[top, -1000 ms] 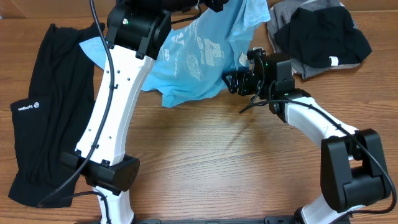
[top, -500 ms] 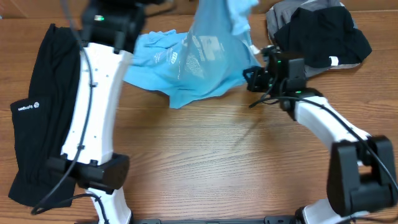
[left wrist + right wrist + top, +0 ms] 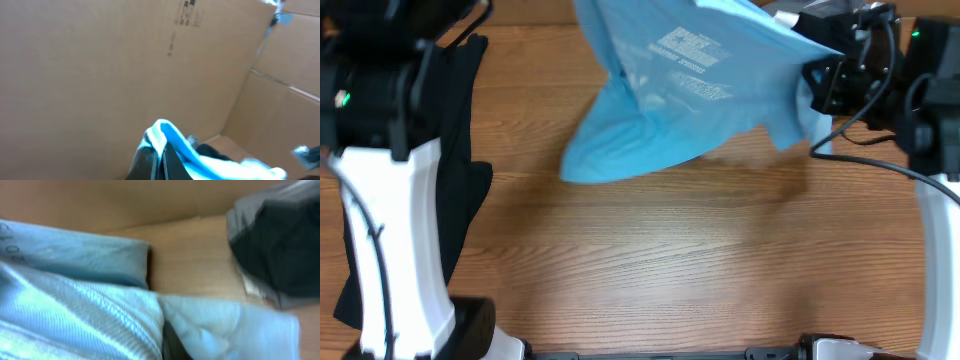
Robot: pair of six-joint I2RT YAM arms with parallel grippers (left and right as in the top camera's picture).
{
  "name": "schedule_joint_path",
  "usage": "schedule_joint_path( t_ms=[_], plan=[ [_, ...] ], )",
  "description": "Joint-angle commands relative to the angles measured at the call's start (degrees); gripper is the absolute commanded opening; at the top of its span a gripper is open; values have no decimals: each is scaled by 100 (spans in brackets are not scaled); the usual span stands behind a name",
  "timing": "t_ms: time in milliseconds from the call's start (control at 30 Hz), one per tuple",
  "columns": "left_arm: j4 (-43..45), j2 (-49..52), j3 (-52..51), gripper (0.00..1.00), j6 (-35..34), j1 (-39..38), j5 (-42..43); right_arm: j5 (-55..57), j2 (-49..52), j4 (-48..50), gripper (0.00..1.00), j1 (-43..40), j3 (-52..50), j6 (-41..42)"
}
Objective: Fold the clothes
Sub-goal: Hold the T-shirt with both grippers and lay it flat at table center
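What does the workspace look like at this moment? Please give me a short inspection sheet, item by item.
Surface: brown wooden table.
Job's things: light blue T-shirt lifted off the table, stretched between the two arms; black garment lying at the left, partly hidden by the left arm; black and grey garments piled at the right.
Clutter: nothing seen.
Grippers: left tool shut on the T-shirt; right tool shut on the T-shirt.
Cables: black cables run along both arms.
Surroundings: cardboard walls behind the table.

White lettering (image 3: 692, 52) on light blue T-shirt (image 3: 670, 110): blurred, unreadable. Dark print (image 3: 187, 12) on cardboard wall (image 3: 90, 75): illegible.
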Motion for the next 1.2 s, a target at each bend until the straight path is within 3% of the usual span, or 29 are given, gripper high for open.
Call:
schedule_joint_path(
  t_ms=[0, 267, 600, 867, 1167],
  plan=[
    [-186, -721, 208, 4, 811, 85, -1276, 586, -28, -846, 4, -109, 1117, -304],
    [-765, -1731, 208, 4, 1445, 85, -2796, 1185, -28, -2492, 4, -109, 3132, -459],
    [-1211, -2457, 208, 4, 2094, 85, -4564, 1502, -105, -3458, 4, -109, 4822, -459],
    [-1554, -2271, 203, 4, 2199, 85, -5174, 1626, -42, -3458, 4, -109, 5034, -481],
    [-1996, -1220, 203, 4, 2175, 85, -5692, 1325, 1270, -3462, 4, -98, 5034, -765]
  ],
)
